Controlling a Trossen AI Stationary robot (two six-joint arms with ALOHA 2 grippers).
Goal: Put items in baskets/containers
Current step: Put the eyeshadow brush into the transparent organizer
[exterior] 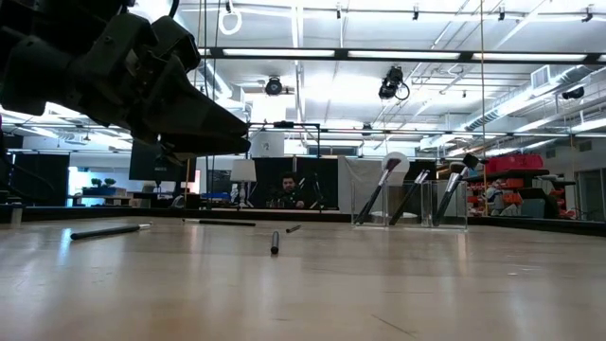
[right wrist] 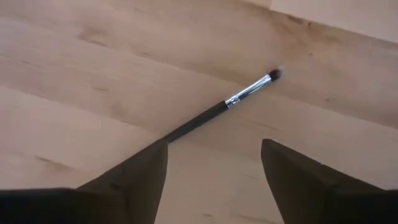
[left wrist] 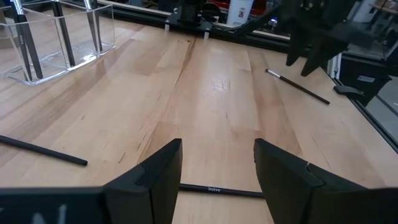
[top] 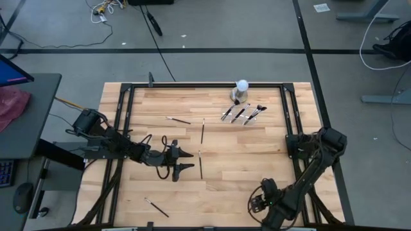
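Note:
Several thin dark brushes lie flat on the wooden table (top: 218, 186). One brush (top: 200, 163) lies just ahead of my left gripper (top: 190, 161), which hovers open above the table; in its wrist view this brush (left wrist: 217, 188) lies crosswise below the open fingers. My right gripper (right wrist: 214, 146) points down, open, over a brush with a silver ferrule (right wrist: 242, 94) near the table's near right; the brush's handle end is hidden behind one finger. The clear tray (top: 243, 113) at the far right holds several brushes that lean on its walls.
A white ball on a grey base (top: 242, 85) stands behind the tray. More brushes lie at the far middle (top: 203, 130), far left (top: 178, 120) and near left (top: 156, 207). A black frame rail (top: 205, 84) runs around the table's edges.

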